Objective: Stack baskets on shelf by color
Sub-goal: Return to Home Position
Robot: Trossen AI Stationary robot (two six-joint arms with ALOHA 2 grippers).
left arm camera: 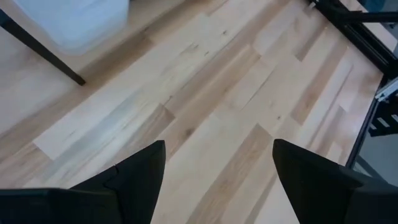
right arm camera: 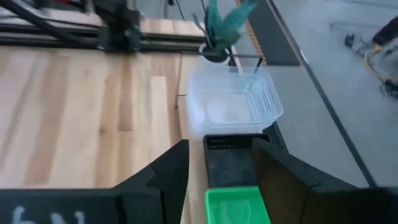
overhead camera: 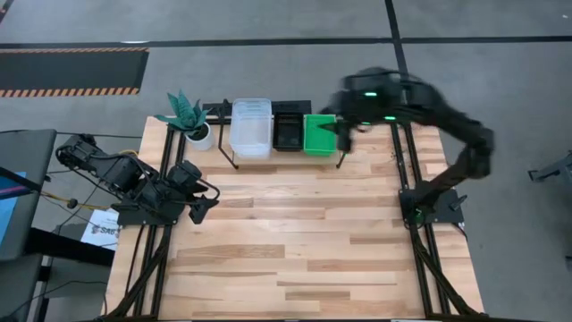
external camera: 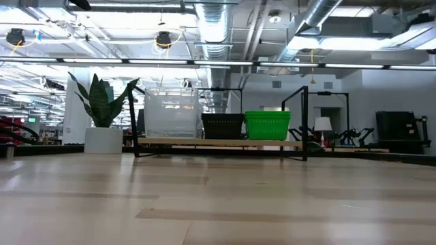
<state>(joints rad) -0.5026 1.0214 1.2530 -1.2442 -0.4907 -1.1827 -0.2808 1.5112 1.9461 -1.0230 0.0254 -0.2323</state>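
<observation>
1. Here the shelf (external camera: 218, 142) holds clear stack (overhead camera: 251, 128), black stack (overhead camera: 289, 130), green stack (overhead camera: 319, 134) in a row; basket counts are unclear.
2. Right gripper (overhead camera: 344, 136), blurred, hovers by the green stack, fingers apart, empty.
3. Left gripper (overhead camera: 204, 207) waits at left, fingers apart.

In the high view the right arm (overhead camera: 402, 94) is blurred and seems to cover the right end of the shelf (external camera: 177, 141). The green stack (right arm camera: 236, 205) and the clear stack (left arm camera: 74, 22) run off their wrist views' edges; basket counts are unreadable.
</observation>
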